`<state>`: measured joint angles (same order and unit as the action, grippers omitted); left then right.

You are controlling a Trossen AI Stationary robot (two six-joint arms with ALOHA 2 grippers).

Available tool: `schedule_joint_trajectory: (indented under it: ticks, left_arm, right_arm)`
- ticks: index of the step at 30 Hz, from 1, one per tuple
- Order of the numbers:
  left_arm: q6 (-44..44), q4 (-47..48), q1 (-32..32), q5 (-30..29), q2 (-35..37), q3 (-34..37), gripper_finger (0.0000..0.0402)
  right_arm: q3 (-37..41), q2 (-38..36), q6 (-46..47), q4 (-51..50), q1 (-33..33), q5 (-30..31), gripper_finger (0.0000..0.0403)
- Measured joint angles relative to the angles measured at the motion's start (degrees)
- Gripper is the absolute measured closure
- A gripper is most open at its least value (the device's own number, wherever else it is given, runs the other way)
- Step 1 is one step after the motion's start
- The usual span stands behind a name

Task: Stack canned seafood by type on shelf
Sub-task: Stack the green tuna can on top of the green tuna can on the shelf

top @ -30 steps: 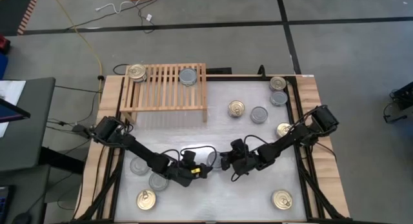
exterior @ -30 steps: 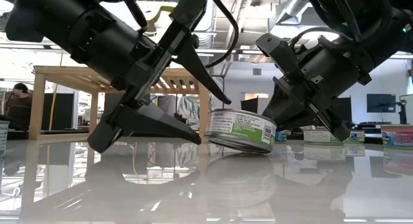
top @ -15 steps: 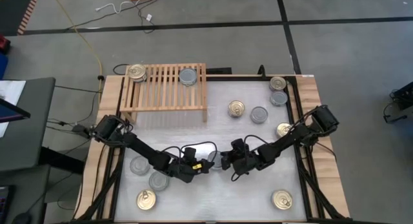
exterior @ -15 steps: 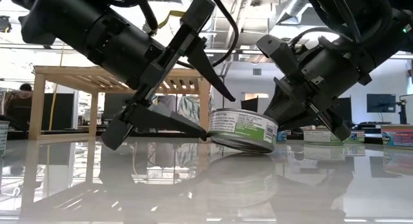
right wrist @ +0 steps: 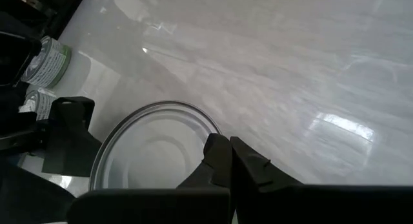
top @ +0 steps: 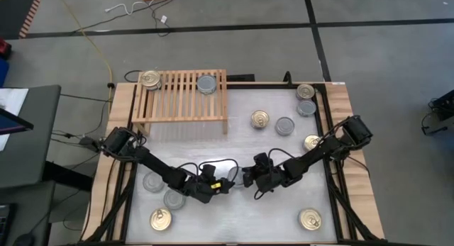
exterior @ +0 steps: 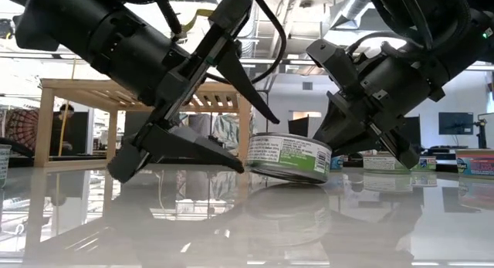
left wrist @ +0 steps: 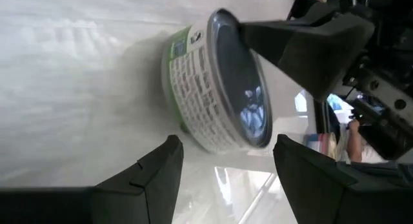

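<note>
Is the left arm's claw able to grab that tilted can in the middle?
Probably yes. The left gripper is open just beside the tilted can, nothing between, though the shut right gripper presses on the can's far side.

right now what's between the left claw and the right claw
One tilted can with a green label. In the low view it sits between the open left claw and the shut right claw, whose tips press its rim.

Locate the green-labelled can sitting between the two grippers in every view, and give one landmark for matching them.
High view: the green-labelled can is mid-table, mostly hidden between the left gripper and right gripper.
Low view: centre, tilted on the table.
Left wrist view: upper middle, silver-grey top facing the camera.
Right wrist view: lower left, its top rim showing.
Shared landmark: the shut right gripper, its tip resting at the can's rim.
</note>
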<state>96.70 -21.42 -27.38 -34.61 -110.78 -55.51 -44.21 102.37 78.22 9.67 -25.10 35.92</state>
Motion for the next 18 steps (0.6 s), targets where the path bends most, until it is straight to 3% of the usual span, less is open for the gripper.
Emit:
schedule_joint_trajectory:
  ticks: [4,9,18]
  left_arm:
    - [1.50,1.26,-0.01,-0.21,-0.05,0.00,0.0171]
    - [3.41,-1.60,0.78,0.55,-5.13,-3.32,0.0171]
    - [-0.01,-3.08,2.63,2.99,-7.72,-5.40,0.0171]
  right_arm:
    - [0.00,0.00,-0.02,0.02,0.00,-0.01,0.0382]
    - [0.00,0.02,-0.27,-0.03,0.00,0.03,0.0382]
    - [0.00,0.07,0.00,-0.44,-1.20,0.01,0.0382]
